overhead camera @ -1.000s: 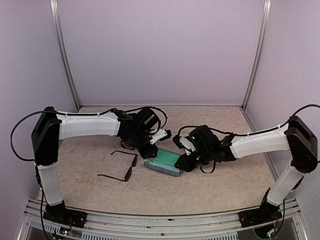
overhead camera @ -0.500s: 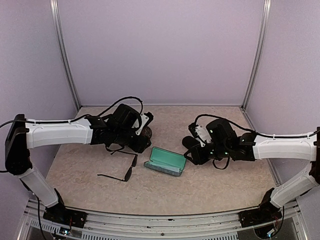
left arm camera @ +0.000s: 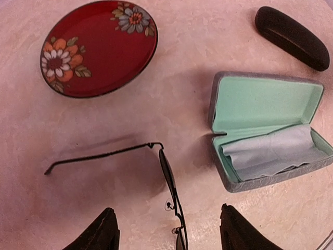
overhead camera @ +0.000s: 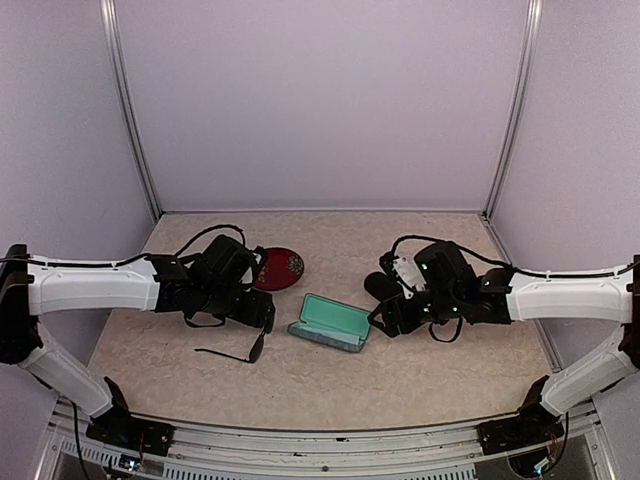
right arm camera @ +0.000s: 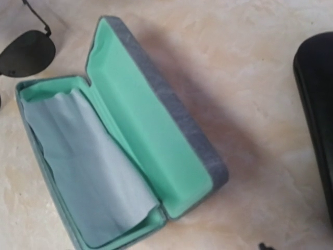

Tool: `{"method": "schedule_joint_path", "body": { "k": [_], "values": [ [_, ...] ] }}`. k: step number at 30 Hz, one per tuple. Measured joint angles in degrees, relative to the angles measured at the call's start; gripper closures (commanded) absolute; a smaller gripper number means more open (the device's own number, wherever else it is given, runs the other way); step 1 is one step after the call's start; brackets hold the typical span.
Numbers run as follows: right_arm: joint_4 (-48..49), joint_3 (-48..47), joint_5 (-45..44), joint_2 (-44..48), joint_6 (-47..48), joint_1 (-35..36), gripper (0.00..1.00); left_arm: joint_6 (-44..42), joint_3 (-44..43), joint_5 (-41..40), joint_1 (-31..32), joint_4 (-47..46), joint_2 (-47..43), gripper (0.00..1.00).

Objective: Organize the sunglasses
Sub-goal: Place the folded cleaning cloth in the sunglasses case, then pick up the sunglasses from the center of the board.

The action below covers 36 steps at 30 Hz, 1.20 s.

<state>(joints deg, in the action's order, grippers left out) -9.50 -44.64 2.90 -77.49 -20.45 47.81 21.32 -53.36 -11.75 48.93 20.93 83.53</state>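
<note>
Sunglasses (overhead camera: 256, 346) with a thin black frame were found lying unfolded on the table (overhead camera: 440, 370), left of its middle and toward the near edge. Directly above them the left gripper (left arm camera: 166, 208) was held, its fingers spread apart and nothing gripped. In the left wrist view the front of the glasses ran straight up between the two fingers, with one temple stretched out toward the table's left edge. The long axis was therefore set across the closing line, and a pinch over the front bar was judged possible after a plain descent.

The left arm was clearly the nearer one. The right gripper (overhead camera: 388, 318) was placed right of the middle; its fingers were open, with nothing gripped.

Just beside the glasses, toward the middle, an open case (left arm camera: 265, 101) with a cloth (left arm camera: 270, 153) inside was set. A red plate (left arm camera: 99, 47) lay behind, toward the far edge, and a black case (left arm camera: 291, 37) further right. Bare table was left along the near and left edges.
</note>
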Motion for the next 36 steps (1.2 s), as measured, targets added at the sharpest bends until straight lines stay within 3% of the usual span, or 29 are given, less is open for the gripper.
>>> {"method": "schedule_joint_path", "body": {
  "k": [5,12,27,36],
  "values": [
    [1.2,0.4,1.1,-1.0,-0.1,0.0,0.27,3.2,2.4,1.5,0.8,0.9,0.9,0.43],
    [2.3,2.3,2.1,-1.3,-0.5,0.0,0.28,3.9,2.3,5.0,-0.4,0.5,6.4,0.58],
    [3.5,3.0,2.9,-1.4,-1.0,0.0,0.3,1.6,-0.7,8.9,-1.0,0.5,11.3,0.99],
    [3.9,0.8,7.5,-2.2,1.6,0.3,0.25,-3.4,-1.6,6.6,3.9,6.8,6.4,1.0]
  ]
}}
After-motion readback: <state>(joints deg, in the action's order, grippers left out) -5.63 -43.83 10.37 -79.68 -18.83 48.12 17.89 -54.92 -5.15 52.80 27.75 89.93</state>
